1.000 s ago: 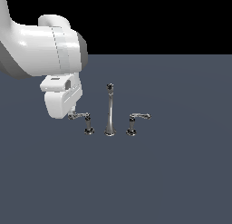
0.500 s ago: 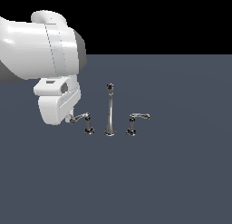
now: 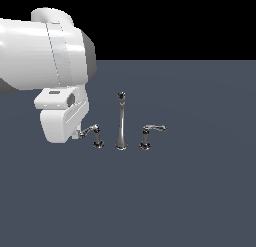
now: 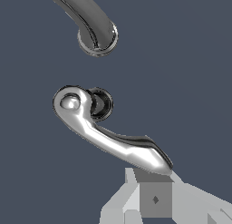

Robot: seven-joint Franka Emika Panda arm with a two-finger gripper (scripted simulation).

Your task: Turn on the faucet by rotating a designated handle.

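Unlabelled pincer point(image 4: 156, 198) meets chrome handle point(image 4: 106, 134) tip.

The spout point(image 3: 120, 122) was set between two levers on the floor point(image 3: 190, 191). The handle point(image 3: 92, 131) was placed at the exterior view's left of it, the twin lever point(image 3: 150, 131) at the right. The gripper point(image 3: 80, 134) was positioned touching the handle's free end, on its left.
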